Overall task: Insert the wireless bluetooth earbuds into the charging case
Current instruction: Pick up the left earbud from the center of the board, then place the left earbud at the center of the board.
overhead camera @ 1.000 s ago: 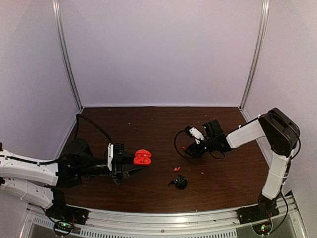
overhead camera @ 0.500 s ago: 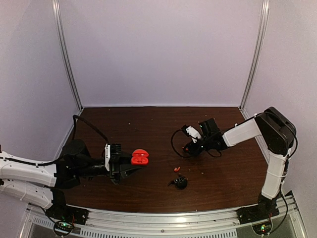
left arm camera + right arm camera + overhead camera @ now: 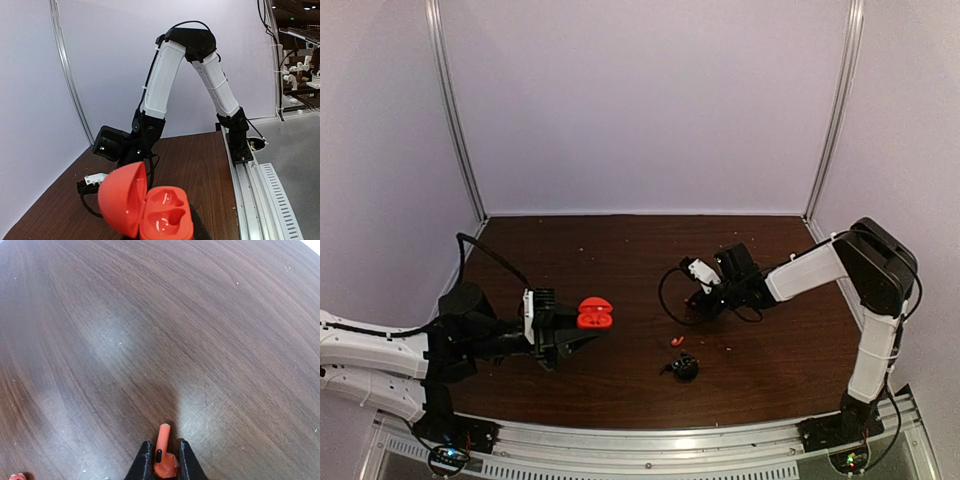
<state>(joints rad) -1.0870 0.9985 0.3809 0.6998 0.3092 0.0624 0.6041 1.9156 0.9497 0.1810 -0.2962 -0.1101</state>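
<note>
1. The right gripper [image 3: 162,469] has closed its fingers on one red-orange earbud [image 3: 161,454], low over the table [image 3: 620,250], so I judge the pick-up ready.
2. The left gripper [image 3: 578,330] has drawn back slightly and stays clamped on the open charging case [image 3: 150,210].
3. No brand or writing is readable.

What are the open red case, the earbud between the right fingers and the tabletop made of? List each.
Red case: likely moulded plastic, glossy; highlights on lid and smooth wells.
Earbud: seemingly the same orange-red plastic, smooth, one dark spot.
Tabletop: dark wood grain, semi-gloss with soft reflections; solid wood or laminate, cannot tell.
</note>
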